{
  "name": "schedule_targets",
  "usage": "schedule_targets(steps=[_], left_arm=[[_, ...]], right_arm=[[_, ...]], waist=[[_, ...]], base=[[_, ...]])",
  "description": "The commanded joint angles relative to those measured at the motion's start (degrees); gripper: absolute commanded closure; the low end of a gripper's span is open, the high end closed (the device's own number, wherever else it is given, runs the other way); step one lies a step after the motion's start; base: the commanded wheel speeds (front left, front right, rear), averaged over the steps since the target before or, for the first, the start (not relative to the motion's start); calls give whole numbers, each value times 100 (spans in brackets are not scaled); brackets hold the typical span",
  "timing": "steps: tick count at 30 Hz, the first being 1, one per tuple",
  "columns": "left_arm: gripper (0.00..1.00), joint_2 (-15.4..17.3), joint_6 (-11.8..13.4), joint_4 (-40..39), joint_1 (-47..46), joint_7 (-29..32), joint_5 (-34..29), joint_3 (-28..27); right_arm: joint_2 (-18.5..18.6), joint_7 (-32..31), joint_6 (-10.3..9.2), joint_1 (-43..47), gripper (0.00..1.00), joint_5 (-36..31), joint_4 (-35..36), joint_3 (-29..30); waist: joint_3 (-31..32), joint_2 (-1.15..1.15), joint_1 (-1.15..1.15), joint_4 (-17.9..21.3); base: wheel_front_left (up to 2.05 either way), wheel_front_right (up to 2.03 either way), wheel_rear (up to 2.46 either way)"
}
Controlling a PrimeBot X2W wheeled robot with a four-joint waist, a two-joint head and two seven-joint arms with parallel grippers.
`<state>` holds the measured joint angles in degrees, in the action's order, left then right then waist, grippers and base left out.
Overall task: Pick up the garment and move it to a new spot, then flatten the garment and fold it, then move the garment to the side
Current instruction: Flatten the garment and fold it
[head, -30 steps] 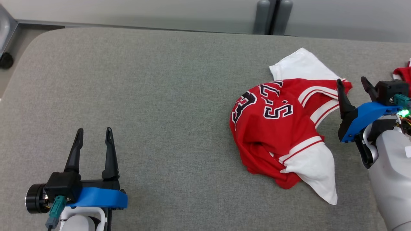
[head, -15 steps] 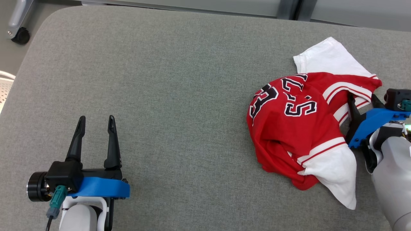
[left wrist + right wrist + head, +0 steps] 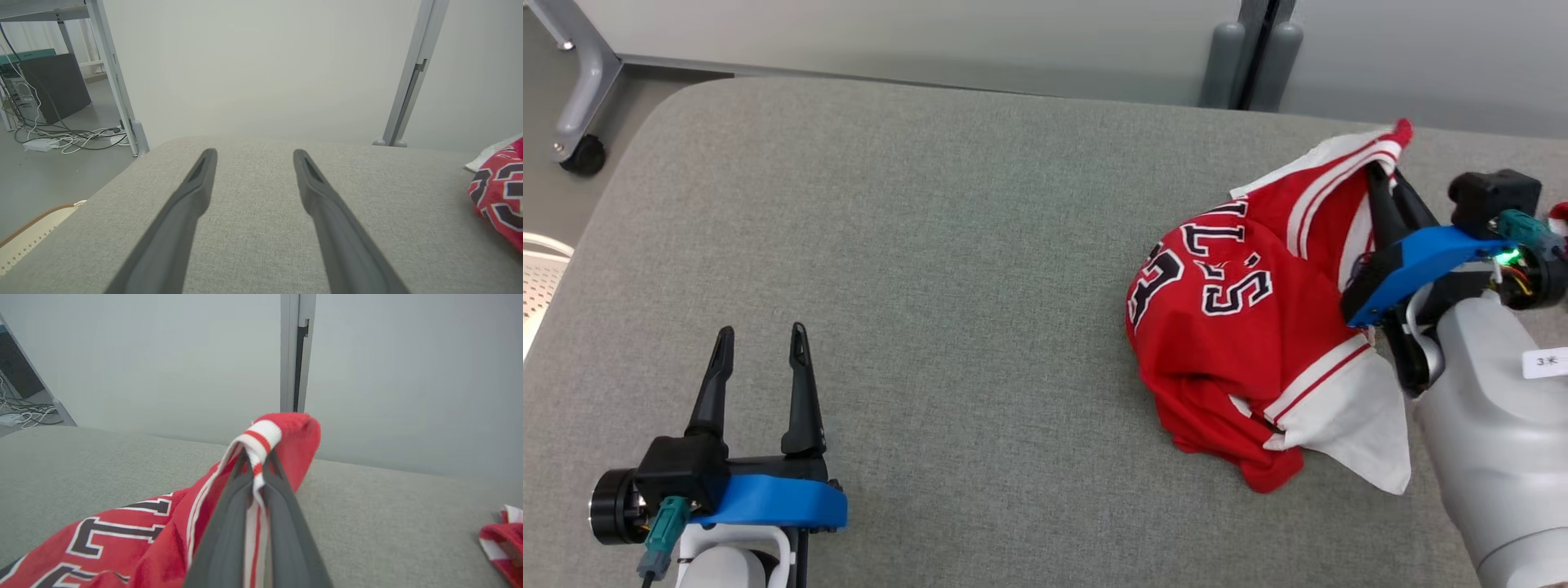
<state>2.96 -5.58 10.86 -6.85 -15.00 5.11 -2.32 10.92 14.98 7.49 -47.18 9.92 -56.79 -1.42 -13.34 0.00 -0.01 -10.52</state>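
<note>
– While the red shirt (image 3: 1241,343) is looked at, where on the grey table (image 3: 931,245) is it seen?

– It is seen near the right end of the grey table. Most of it is bunched in a heap on the table. Black and white letters are turned up, and a white part is seen on the side of the heap nearest the table's near edge.

– Is it held by anything?

– Yes. One striped edge is pinched by the right claw (image 3: 1387,173). The two dark fingers are pressed together on the cloth. That edge is held up above the table, toward the table's far edge.

– And the left claw (image 3: 762,335)?

– It is seen over the left end of the table, close to the near edge and well apart from the shirt. Its fingers are spread wide, and nothing is held between them.

– Is anything else seen by the table?

– A second bit of red and white cloth (image 3: 500,535) is seen at the table's right end, past the right claw. What it is cannot be told. A grey post (image 3: 1258,57) is seen behind the table's far edge.
</note>
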Motion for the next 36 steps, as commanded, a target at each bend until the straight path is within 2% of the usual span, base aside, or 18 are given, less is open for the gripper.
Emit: schedule_targets(steps=[1, 7, 13, 16, 21, 24, 25, 26, 27, 28, 34, 36], left_arm=[[0, -13, 34, -1, 47, -25, 42, 37], [0, -10, 98, -14, 160, -25, 135, 118], [0, -11, 138, 24, 219, -25, 212, 186], [0, -10, 139, 53, 188, -25, 248, 251], [0, -13, 131, 145, 85, -25, 303, 381], [0, -10, 152, 178, 55, -25, 340, 423], [0, -10, 152, 178, 55, -25, 340, 423], [0, -10, 158, 191, 61, -25, 350, 435], [0, -11, 164, 203, 66, -25, 367, 448], [0, -11, 175, 213, 67, -25, 380, 456], [0, -7, 158, 263, 138, -25, 316, 335], [0, -14, 145, 261, 192, -25, 273, 281]], right_arm=[[-64, 27, 1, 92, 100, 130, 275, -259], [-396, 25, 2, -58, 100, 447, 975, -1477], [-729, -20, 2, -168, 100, 898, 1250, -2710], [-799, -66, 2, -120, 100, 1083, 1268, -3327], [-781, -124, 2, 182, 100, 1808, 1638, -4586], [-790, -114, 2, 321, 100, 2173, 1761, -5121], [-790, -114, 2, 321, 100, 2173, 1761, -5121], [-789, -112, 2, 344, 73, 2271, 1771, -5270], [-791, -110, 2, 357, 15, 2322, 1773, -5411], [-788, -101, 2, 371, 0, 2365, 1750, -5497], [-794, -16, 1, 355, 0, 2480, 1448, -5501], [-792, 0, 1, 356, 0, 2288, 1270, -5431]], waist=[[113, 0, 1, 45], [316, 0, 1, -38], [385, 0, 1, -248], [377, 0, 1, -394], [368, 0, 1, -636], [346, 0, 1, -707], [346, 0, 1, -707], [338, 0, 1, -714], [331, 0, 1, -715], [329, 0, 1, -709], [390, 0, 1, -444], [447, 0, 1, -310]], base=[[0, 0, 0], [0, 0, 0], [0, 0, 0], [0, 0, 0], [0, 0, 0], [0, 0, 0], [0, 0, 0], [0, 0, 0], [0, 0, 0], [0, 0, 0], [0, 0, 0], [0, 0, 0]])
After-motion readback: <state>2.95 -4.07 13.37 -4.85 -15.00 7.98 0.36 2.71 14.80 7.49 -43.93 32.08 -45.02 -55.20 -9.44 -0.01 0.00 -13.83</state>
